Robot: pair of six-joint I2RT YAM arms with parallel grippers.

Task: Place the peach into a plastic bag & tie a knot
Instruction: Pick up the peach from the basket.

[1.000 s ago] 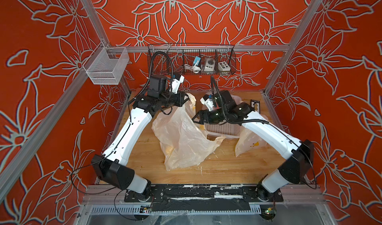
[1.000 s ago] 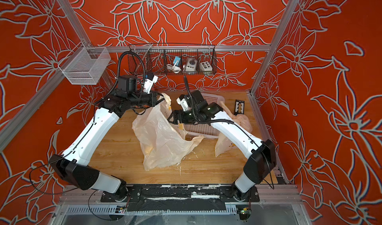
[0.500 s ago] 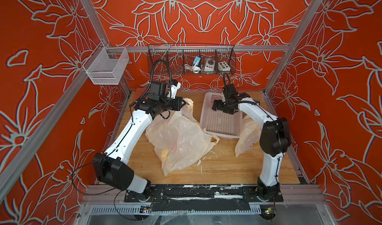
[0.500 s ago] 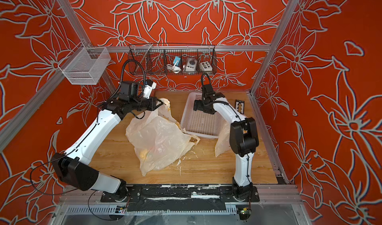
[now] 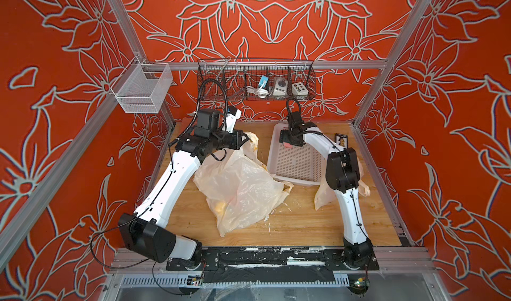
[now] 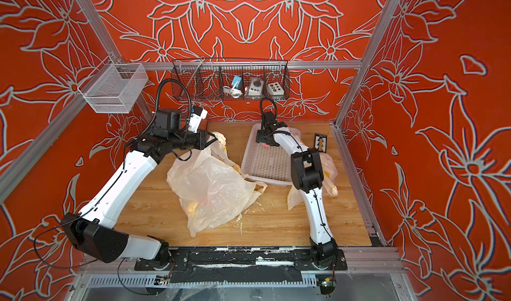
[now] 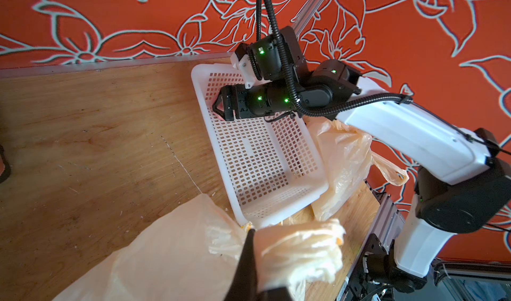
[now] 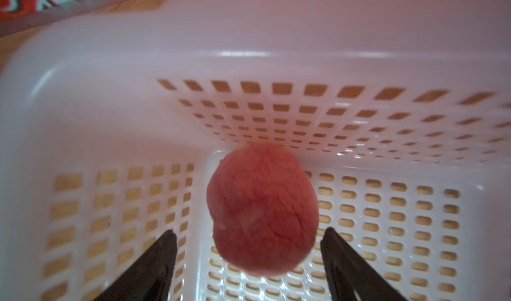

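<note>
A pink-red peach [image 8: 262,211] lies in the far left corner of the white perforated basket [image 8: 249,36]; in a top view only a sliver of the peach [image 5: 287,145] shows under the right wrist. My right gripper [image 8: 249,230] is open, with one black finger on each side of the peach and a gap on both sides. The translucent plastic bag [image 5: 237,186] lies crumpled on the wooden table left of the basket. My left gripper [image 7: 253,233] is shut on a bunched part of the bag's upper edge and holds it above the table.
A second crumpled bag [image 5: 323,197] lies under the right arm's elbow, beside the basket's rim [image 5: 293,179]. A small dark card [image 5: 341,140] lies at the back right. A black wire rack [image 5: 255,81] hangs on the back frame and a white mesh bin [image 5: 141,89] on the left side frame.
The right arm has swung from over the bag back to the basket's far corner, and its gripper now brackets the peach. The left gripper has kept hold of the bag, which shifted slightly.
</note>
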